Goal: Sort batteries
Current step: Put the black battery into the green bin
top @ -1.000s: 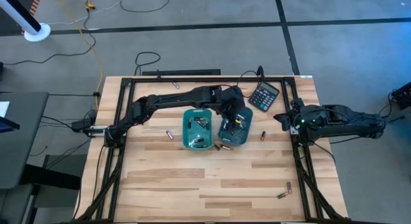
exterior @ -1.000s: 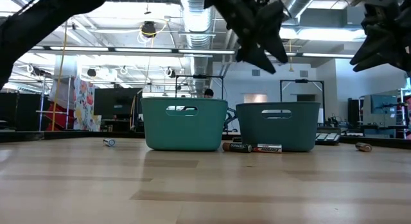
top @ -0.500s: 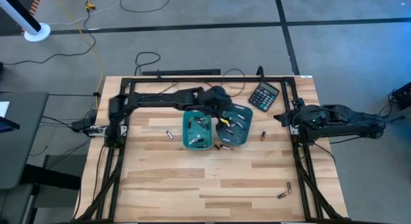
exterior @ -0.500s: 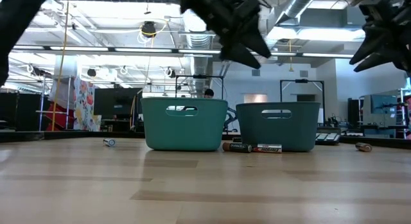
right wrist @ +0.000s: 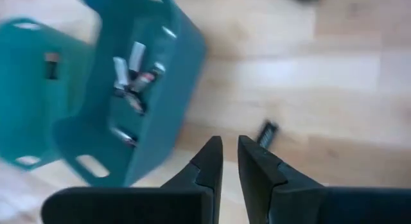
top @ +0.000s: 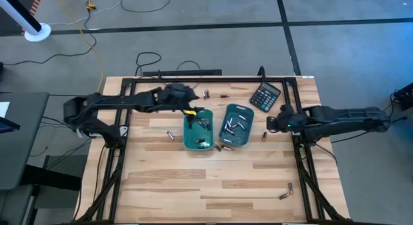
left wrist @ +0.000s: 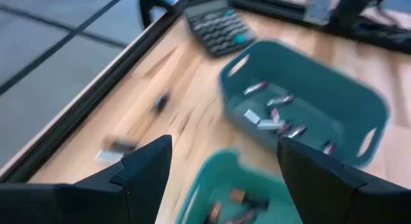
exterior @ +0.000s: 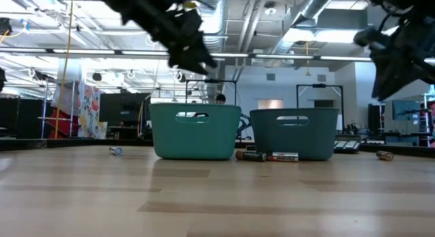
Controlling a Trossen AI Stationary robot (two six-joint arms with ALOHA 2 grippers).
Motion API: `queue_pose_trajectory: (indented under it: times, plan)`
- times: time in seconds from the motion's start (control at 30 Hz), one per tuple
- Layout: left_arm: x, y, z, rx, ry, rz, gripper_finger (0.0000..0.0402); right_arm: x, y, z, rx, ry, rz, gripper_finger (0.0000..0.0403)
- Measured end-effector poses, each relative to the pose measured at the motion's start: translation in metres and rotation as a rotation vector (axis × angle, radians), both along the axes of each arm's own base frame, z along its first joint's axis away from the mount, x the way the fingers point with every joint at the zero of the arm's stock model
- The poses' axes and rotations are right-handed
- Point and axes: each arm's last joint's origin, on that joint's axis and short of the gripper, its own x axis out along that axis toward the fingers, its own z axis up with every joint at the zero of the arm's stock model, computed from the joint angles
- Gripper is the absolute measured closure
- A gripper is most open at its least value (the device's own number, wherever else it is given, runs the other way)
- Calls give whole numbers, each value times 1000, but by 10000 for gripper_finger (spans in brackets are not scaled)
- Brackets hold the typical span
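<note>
Two teal trays (top: 197,130) sit side by side in the middle of the desk (top: 213,180) so the batteries (top: 235,125) can be split into two groups. Many batteries lie inside the trays and about nine lie loose on the desk. The left end effector (top: 187,111) is spread wide and empty above the trays' back edge, while the right end effector (top: 271,124) has its fingers nearly together and empty near one loose battery (top: 264,135), likely to grab it.
</note>
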Motion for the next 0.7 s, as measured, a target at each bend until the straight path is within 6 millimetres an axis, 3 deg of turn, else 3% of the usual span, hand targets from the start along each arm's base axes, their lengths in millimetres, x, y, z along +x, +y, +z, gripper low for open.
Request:
queue_pose_trajectory:
  times: [0.27, 0.47, 0.7]
  plan:
    - [-46, 12, -7, 11, 0, 84, 125, 23, 1, -20, 118, 163, -126, 336]
    - [-56, 15, -15, 13, 18, 100, 125, 37, 2, -37, 141, 290, -170, 327]
    - [-58, 14, -20, 36, 50, 79, 125, 56, 2, -56, 154, 365, -176, 283]
